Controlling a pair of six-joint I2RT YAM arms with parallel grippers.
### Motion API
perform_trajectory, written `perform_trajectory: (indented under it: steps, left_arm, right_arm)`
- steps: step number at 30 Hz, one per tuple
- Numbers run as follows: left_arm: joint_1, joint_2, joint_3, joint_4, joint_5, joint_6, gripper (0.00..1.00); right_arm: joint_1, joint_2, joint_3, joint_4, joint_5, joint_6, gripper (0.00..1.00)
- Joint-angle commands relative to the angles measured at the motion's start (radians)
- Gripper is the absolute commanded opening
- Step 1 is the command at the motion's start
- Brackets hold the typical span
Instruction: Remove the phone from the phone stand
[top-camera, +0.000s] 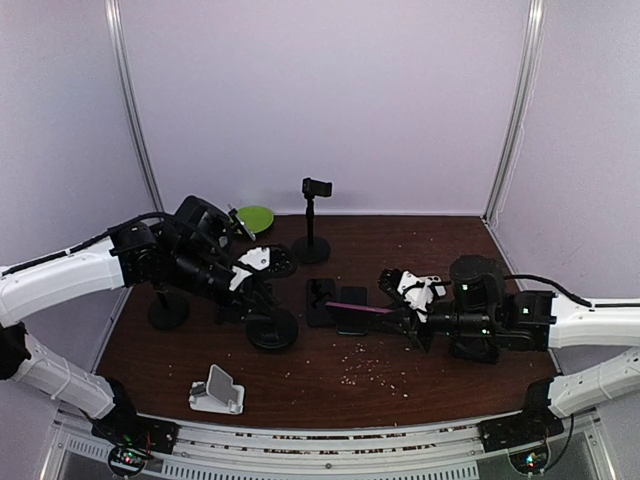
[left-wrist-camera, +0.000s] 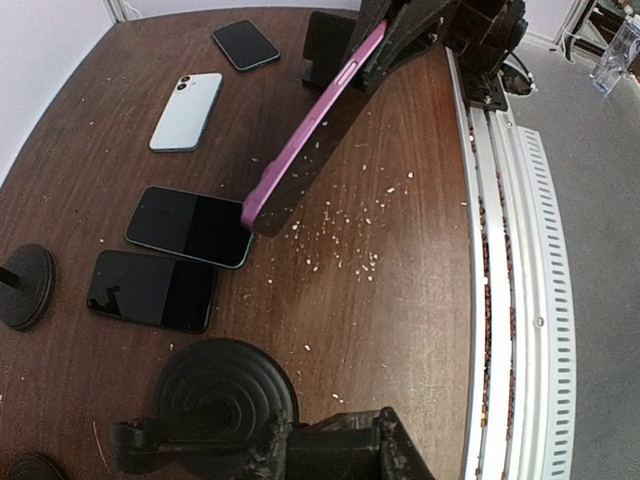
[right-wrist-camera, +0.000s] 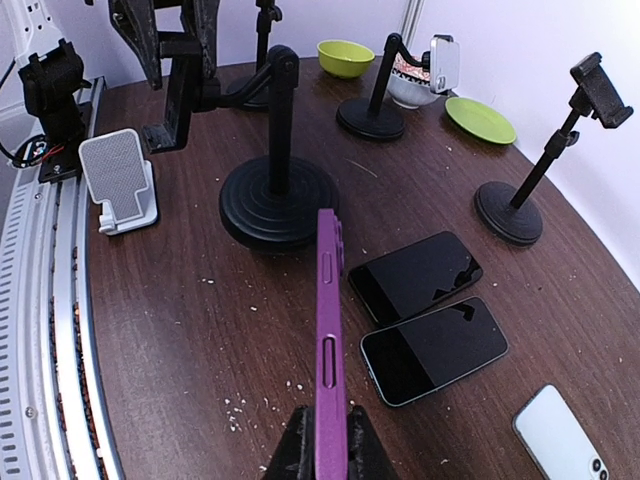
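Now your right end effector (right-wrist-camera: 325, 442) pinches the purple phone (right-wrist-camera: 330, 300) tight, and your left end effector (left-wrist-camera: 270, 442) grips the phone stand (right-wrist-camera: 278, 200). Lay the phone down gently.

A dark phone (right-wrist-camera: 415, 272) and a second dark phone (right-wrist-camera: 435, 350) lie flat, screens up and side by side, near the middle of the brown counter (top-camera: 440, 250). A white phone (right-wrist-camera: 560, 430) lies camera-side up at their 4 o'clock in the right wrist view. Seen from above, a white desktop stand (top-camera: 217, 390) sits at 7 o'clock near the front edge, and a tall black clamp stand (top-camera: 313, 225) rises at 12 o'clock by the back wall. A green plate (right-wrist-camera: 480, 118) and lime-green bowl (right-wrist-camera: 346, 57) lie beyond. Pale crumbs (top-camera: 365, 365) scatter toward 6 o'clock.
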Motion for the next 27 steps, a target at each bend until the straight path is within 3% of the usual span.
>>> perform_trajectory:
  steps: [1,8,10,13,21,27]
  left_arm:
    - [0.000,-0.038,0.057,0.081,-0.027,0.010,0.00]
    - [0.012,-0.041,0.044,0.082,-0.106,-0.039,0.00]
    - [0.013,-0.050,0.024,0.097,-0.115,-0.053,0.00]
    - [0.012,-0.068,-0.004,0.109,-0.131,-0.071,0.00]
    - [0.030,-0.082,-0.054,0.152,-0.214,-0.111,0.00]
    - [0.045,-0.040,-0.045,0.126,-0.254,-0.132,0.00]
  right_arm:
    - [-0.005,-0.047,-0.004,0.039,0.038,0.014,0.00]
    - [-0.083,-0.074,-0.006,0.081,0.134,0.145,0.00]
    - [-0.136,-0.042,0.012,0.088,0.064,0.225,0.00]
    - [-0.161,0.008,0.161,-0.150,0.049,0.241,0.00]
    - [-0.314,-0.004,0.096,0.025,0.001,0.346,0.00]
    - [-0.425,0.172,0.184,0.100,-0.028,0.485,0.00]
